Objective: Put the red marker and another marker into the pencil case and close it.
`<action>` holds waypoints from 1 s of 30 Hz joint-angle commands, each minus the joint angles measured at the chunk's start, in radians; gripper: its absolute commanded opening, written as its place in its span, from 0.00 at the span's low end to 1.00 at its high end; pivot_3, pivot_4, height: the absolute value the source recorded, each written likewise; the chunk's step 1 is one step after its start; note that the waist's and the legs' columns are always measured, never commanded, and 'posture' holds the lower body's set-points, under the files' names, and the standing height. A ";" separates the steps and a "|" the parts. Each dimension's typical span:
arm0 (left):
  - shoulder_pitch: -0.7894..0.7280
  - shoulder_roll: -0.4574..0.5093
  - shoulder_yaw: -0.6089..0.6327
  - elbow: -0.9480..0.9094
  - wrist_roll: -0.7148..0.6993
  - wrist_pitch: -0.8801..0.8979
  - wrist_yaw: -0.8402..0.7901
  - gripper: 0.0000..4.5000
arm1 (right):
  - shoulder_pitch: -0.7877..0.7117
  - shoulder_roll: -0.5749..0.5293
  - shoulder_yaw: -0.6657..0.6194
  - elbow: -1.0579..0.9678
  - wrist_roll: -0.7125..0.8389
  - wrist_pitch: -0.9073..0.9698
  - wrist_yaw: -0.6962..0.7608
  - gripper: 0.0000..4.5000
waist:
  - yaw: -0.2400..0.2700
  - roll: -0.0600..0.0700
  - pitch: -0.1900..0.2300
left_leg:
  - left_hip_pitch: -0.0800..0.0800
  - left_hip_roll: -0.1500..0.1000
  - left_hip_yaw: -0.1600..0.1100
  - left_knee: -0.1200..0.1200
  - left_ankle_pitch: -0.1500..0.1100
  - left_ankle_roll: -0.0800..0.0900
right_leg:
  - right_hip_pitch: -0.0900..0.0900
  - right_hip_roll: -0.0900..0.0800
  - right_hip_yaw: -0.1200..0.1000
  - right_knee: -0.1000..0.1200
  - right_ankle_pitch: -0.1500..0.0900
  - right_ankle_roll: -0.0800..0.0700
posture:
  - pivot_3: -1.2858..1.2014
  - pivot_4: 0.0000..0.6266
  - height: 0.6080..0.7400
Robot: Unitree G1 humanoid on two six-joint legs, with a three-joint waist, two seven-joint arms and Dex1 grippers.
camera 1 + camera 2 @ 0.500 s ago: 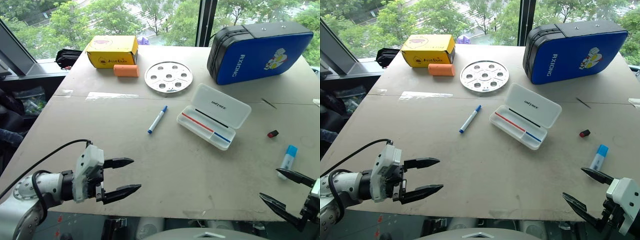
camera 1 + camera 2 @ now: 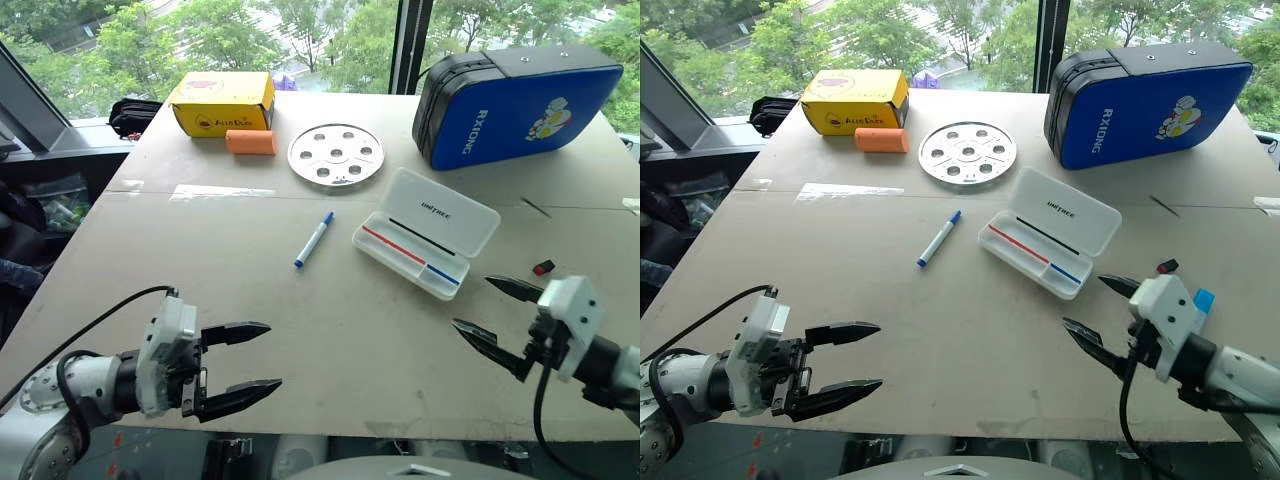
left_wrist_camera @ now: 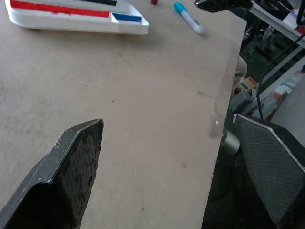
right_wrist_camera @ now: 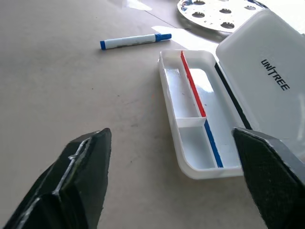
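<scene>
Left eye view first: the left gripper (image 2: 240,365) hangs over the near left part of the table (image 2: 200,270), its two black fingers spread wide with nothing between them, pointing toward the table's middle. Far back on that side sit a yellow box (image 2: 222,101) and an orange block (image 2: 251,141) just in front of it, with a round metal disc (image 2: 337,154) to their right. Nearer the middle lies a blue-capped marker (image 2: 314,239), on its side and well apart from both grippers. To its right the pencil case (image 2: 425,232) lies open, lid laid back with the black lettering facing up, its tray showing a red strip and a blue strip along a divider; no marker lies in the tray as seen in the right wrist view. Behind it stands the large blue case (image 2: 515,100). The right gripper (image 2: 497,312) hovers just in front of the pencil case's near right corner, fingers spread apart and empty, aimed at the tray. A small red object (image 2: 544,267) lies to the right of the case, and a light-blue-capped marker (image 2: 1203,299) shows just behind the right gripper's body.
</scene>
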 commanded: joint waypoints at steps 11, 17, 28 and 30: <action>0.061 -0.003 0.097 -0.184 -0.080 0.017 0.117 1.00 | -0.296 -0.004 0.296 0.238 -0.112 0.203 -0.072 0.61 | 0.004 0.001 0.000 | -0.001 -0.001 -0.001 0.000 0.000 0.000 | 0.000 0.001 -0.001 0.000 0.000 0.000 | 0.52 0.24 1.00; 0.057 -0.006 0.082 -0.161 -0.044 -0.004 0.122 1.00 | -0.382 0.015 0.384 0.320 -0.164 0.212 -0.047 0.20 | 0.002 0.001 0.000 | -0.001 -0.001 -0.001 -0.001 0.000 0.000 | 0.000 0.001 -0.002 0.000 0.000 0.001 | 0.52 0.24 1.00; 0.006 -0.003 0.042 -0.159 -0.037 0.008 0.161 1.00 | -0.354 -0.221 0.488 0.393 -0.380 -0.249 0.275 0.03 | 0.004 0.002 0.001 | -0.001 -0.002 -0.001 0.000 0.000 0.000 | 0.000 0.000 -0.002 0.000 0.000 0.001 | 0.52 0.24 1.00; -0.001 0.002 0.043 -0.153 -0.040 0.009 0.160 1.00 | -0.359 -0.259 0.483 0.468 -0.400 -0.364 0.366 0.03 | 0.003 0.001 0.001 | -0.001 -0.002 -0.001 0.000 0.000 0.000 | 0.000 0.000 -0.002 0.000 0.000 0.001 | 0.52 0.24 1.00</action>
